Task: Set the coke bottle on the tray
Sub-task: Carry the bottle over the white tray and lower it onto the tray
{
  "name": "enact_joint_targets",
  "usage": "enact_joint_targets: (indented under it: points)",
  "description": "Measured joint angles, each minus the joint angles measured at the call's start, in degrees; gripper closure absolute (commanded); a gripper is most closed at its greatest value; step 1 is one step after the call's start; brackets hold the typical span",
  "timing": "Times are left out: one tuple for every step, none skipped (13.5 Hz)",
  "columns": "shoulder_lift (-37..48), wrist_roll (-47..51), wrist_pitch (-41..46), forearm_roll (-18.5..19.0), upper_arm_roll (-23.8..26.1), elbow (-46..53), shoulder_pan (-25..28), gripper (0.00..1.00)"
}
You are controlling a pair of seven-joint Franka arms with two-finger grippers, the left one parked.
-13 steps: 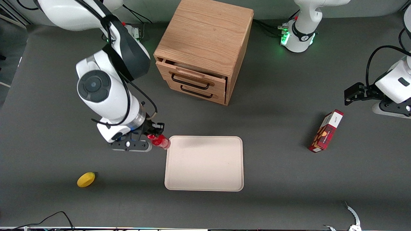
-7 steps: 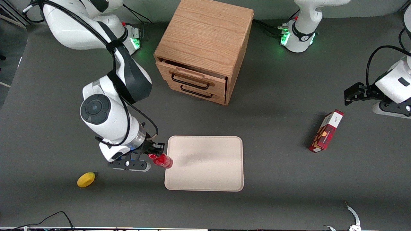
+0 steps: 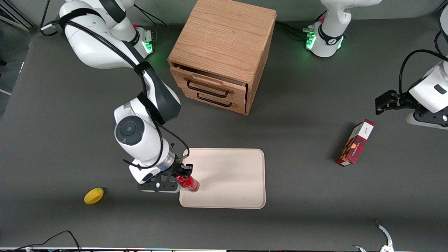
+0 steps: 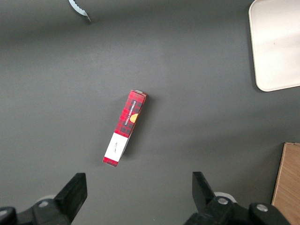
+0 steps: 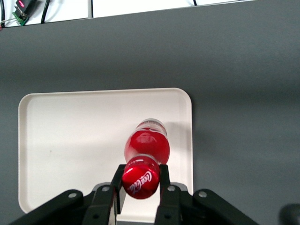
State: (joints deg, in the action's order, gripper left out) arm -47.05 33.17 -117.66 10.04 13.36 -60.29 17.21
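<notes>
My right gripper (image 3: 184, 175) is shut on the small red coke bottle (image 3: 189, 183) and holds it by the cap over the tray (image 3: 231, 175), above the tray's corner nearest the front camera at the working arm's end. In the right wrist view the black fingers (image 5: 164, 180) clamp the red cap with its white script logo, and the bottle (image 5: 146, 146) hangs over the cream tray (image 5: 70, 140) near its rim. I cannot tell whether the bottle's base touches the tray.
A wooden drawer cabinet (image 3: 224, 52) stands farther from the front camera than the tray, its top drawer slightly open. A yellow lemon (image 3: 93, 195) lies toward the working arm's end. A red and white carton (image 3: 355, 142) lies toward the parked arm's end, also in the left wrist view (image 4: 125, 127).
My gripper has carried the bottle nearer the front camera and sideways from beside the tray's rim to above its corner. Nothing else has moved.
</notes>
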Motion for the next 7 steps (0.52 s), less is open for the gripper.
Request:
enact_joint_targets:
  points:
    - [-0.8, 0.0, -0.9, 0.3, -0.3, 0.0, 0.1, 1.00]
    - [-1.5, 0.0, -1.6, 0.9, -0.4, 0.0, 0.1, 1.00]
    - [-2.0, 0.0, -1.8, 1.7, -0.6, 0.0, 0.1, 1.00]
    - [-2.5, 0.0, -1.9, 2.3, -0.7, 0.1, 0.1, 1.00]
    - [-2.8, 0.0, -2.4, 2.5, -0.7, 0.1, 0.1, 1.00]
    - [-3.1, 0.0, -2.8, 2.7, -0.7, 0.1, 0.1, 1.00]
    - [-3.3, 0.0, -2.9, 2.8, -0.7, 0.1, 0.1, 1.00]
